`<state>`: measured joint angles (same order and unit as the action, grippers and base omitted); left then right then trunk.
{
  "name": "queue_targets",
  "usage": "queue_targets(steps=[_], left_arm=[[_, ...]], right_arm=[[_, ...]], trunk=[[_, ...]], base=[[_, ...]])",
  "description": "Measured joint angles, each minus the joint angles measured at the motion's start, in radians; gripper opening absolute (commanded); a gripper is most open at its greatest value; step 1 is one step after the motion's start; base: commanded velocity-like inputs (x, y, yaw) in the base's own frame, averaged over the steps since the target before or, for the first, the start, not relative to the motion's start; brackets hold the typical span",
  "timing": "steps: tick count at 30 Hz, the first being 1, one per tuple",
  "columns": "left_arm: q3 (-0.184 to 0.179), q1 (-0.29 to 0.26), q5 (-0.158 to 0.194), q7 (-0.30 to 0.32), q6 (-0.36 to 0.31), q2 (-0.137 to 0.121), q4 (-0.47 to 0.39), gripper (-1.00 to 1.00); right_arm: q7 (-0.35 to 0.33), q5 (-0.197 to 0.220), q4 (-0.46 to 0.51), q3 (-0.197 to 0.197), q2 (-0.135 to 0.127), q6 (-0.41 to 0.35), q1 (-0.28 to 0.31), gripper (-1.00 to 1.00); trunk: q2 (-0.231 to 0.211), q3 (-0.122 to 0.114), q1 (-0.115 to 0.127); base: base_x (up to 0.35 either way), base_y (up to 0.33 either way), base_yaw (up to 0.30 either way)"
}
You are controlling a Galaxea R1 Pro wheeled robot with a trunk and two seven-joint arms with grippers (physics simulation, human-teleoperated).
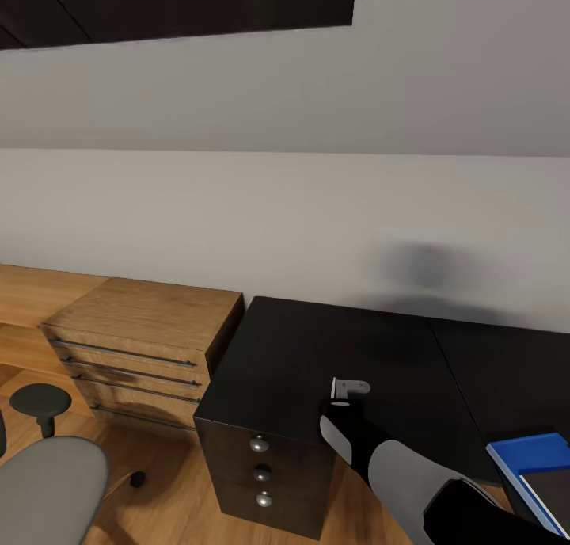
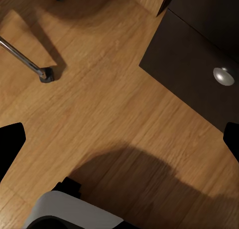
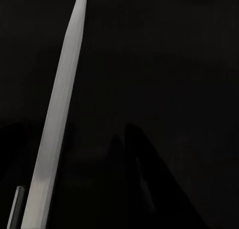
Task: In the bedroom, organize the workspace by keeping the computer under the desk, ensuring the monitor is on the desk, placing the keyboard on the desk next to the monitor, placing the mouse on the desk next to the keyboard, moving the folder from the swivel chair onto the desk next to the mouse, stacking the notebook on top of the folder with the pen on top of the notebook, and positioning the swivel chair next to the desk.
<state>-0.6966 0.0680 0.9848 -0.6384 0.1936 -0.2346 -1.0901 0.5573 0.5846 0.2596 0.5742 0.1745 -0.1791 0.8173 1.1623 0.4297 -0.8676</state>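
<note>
The glossy black desk (image 1: 317, 347) fills the middle of the head view, with its three-drawer unit (image 1: 261, 466) below the near corner. My right gripper (image 1: 343, 393) hovers over the desk top and is open around the white pen (image 1: 350, 386). In the right wrist view the pen (image 3: 57, 119) runs long and pale across the black top. The blue folder (image 1: 529, 450) lies at the desk's right end with the dark grey notebook (image 1: 550, 493) on it. The grey swivel chair (image 1: 47, 482) stands at lower left. My left gripper (image 2: 122, 139) hangs open over the wood floor.
Light wooden low shelving (image 1: 142, 331) butts against the desk's left side. A pale grey wall rises behind. In the left wrist view a chair castor (image 2: 47, 74) and a silver drawer knob (image 2: 224, 76) sit close by, with bare floor between them.
</note>
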Motion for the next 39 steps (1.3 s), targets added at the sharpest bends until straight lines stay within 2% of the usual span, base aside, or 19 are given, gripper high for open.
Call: queue_targets(steps=[16, 25, 39], left_arm=[[0.000, 0.000, 0.000, 0.000, 0.000, 0.000, 0.001, 1.00], [0.000, 0.000, 0.000, 0.000, 0.000, 0.000, 0.001, 1.00], [0.000, 0.000, 0.000, 0.000, 0.000, 0.000, 0.001, 1.00]], right_arm=[[-0.006, 0.006, 0.010, -0.002, 0.000, -0.027, 0.000, -1.00], [-0.007, 0.014, 0.029, -0.009, 0.000, -0.089, 0.000, -1.00], [-0.008, 0.020, 0.032, -0.010, 0.000, -0.097, 0.000, -1.00]], trunk=[[0.000, 0.000, 0.000], [0.000, 0.000, 0.000], [0.000, 0.000, 0.000]], base=[[0.000, 0.000, 0.000], [0.000, 0.000, 0.000], [0.000, 0.000, 0.000]])
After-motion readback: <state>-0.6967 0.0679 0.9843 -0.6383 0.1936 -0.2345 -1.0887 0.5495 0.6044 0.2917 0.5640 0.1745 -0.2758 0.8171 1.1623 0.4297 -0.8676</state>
